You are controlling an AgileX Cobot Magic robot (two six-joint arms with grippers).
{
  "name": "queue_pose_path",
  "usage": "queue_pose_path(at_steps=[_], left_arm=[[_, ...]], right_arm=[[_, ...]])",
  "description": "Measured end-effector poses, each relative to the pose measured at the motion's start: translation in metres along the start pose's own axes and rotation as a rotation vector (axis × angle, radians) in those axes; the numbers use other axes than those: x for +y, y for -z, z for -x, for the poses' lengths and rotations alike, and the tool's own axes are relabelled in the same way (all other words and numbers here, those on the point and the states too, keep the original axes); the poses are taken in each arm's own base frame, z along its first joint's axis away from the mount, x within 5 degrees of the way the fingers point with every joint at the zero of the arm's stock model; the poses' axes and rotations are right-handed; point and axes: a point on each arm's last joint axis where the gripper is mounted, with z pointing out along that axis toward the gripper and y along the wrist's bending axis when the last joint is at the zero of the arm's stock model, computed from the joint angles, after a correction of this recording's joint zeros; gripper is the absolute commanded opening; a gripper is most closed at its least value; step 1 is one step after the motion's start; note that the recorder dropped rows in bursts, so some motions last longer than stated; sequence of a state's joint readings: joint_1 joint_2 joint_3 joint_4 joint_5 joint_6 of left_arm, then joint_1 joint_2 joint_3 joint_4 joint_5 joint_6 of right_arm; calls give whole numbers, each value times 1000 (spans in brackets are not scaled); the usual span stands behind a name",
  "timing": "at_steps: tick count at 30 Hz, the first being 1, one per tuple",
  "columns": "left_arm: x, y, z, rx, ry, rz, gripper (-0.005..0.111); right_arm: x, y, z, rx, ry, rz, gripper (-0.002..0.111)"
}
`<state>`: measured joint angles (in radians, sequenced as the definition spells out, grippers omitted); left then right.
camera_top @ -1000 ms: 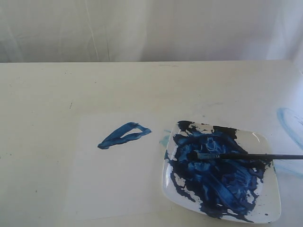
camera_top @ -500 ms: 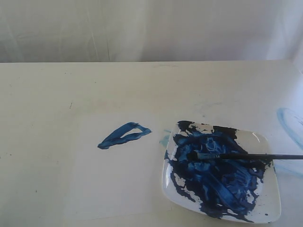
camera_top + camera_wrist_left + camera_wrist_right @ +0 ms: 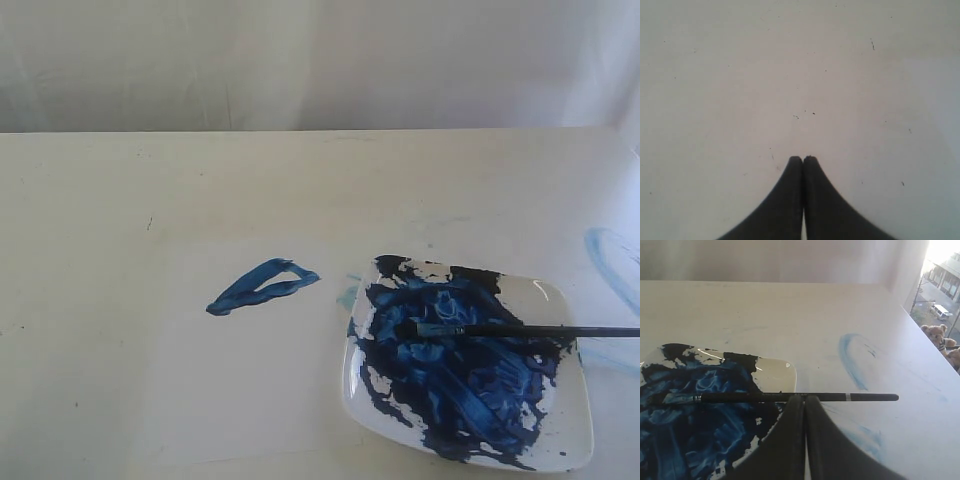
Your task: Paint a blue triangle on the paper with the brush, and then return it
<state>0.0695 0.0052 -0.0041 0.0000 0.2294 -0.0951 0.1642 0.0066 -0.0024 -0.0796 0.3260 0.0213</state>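
Right gripper (image 3: 804, 399), jaws together, beside brush (image 3: 740, 397)

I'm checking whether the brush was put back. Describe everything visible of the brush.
The brush is long and thin: a black handle with a pale band near its far end, a short metal collar and small blue-stained bristles. It lies flat across the white plate, bristles in the smeared blue paint, handle running past the plate's rim over the table. Nothing holds it in the outside view.
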Motion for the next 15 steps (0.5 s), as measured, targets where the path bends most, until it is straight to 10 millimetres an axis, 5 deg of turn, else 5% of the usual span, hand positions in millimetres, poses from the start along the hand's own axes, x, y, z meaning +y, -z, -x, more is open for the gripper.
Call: queue_pose_path(at_steps=[15], left_arm=[[0,0,0,0,2,5,0]], right_arm=[[0,0,0,0,0,0,0]])
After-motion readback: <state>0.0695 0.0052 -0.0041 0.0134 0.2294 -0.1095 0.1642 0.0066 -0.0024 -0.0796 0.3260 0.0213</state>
